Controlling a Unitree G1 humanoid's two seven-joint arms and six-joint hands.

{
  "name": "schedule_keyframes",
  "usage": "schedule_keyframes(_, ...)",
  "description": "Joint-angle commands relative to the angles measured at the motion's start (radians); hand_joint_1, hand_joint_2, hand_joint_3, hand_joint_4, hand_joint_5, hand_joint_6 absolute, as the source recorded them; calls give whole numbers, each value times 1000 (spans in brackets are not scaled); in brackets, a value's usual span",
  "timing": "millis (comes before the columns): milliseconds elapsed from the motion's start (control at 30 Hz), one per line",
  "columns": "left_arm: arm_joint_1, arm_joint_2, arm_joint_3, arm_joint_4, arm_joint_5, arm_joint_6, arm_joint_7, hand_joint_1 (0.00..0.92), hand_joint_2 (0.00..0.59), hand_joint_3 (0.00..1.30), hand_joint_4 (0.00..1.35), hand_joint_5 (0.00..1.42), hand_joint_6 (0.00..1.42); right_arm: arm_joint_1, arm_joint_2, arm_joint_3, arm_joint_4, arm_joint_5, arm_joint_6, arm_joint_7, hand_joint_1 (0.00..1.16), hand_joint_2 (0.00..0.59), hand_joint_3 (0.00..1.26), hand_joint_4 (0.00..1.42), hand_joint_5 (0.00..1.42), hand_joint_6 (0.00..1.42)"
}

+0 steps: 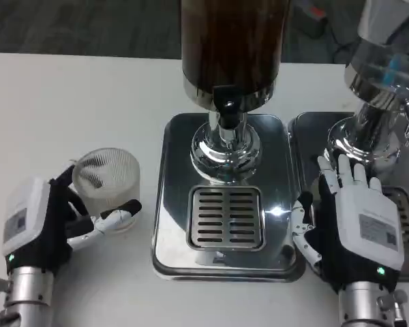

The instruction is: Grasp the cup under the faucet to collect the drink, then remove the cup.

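We see the cup (108,178), a clear ribbed tumbler, standing upright on the white surface (68,102) to the left of the dispenser's steel base tray (170,204), not under the faucet (226,102). Our left hand (44,225) is at it: the fingers lie along the cup's left wall and its thumb reaches across the front near the base, so we judge the cup loosely cradled, though we cannot tell whether the hold is firm. The cup's long axis is vertical, its mouth up, and nothing dark shows inside it, so it looks unfilled. The faucet hangs below the dark drink tank (232,41), above the slotted drip grate (225,216), up and to the right of the cup. That is the relation the next move depends on: the cup must travel right and slightly away from us onto the grate, kept upright, and our left hand is plainly the nearer one to carry it. Our right hand (351,225) rests with fingers spread and holding nothing, at the right edge of the base tray, just in front of a second dispenser (378,88)
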Motion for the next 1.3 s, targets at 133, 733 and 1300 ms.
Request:
schedule_keyframes(133, -2, 6, -3, -3, 20, -15, 42, 616, 84, 386, 558, 792, 940, -4, 4, -3, -5, 1, 5, -9, 206, 581, 126, 0, 0, 0)
schedule_keyframes(733, -1, 10, 22, -99, 19, -78, 79, 685, 77, 406, 558, 780, 944, 0, 16, 7, -3, -1, 13, -11, 208, 581, 118, 0, 0, 0)
schedule_keyframes(1300, -26, -5, -50, -154, 73, -116, -18, 706, 80, 414, 558, 764, 943, 27, 34, 10, -12, -5, 29, -37, 208, 581, 118, 0, 0, 0)
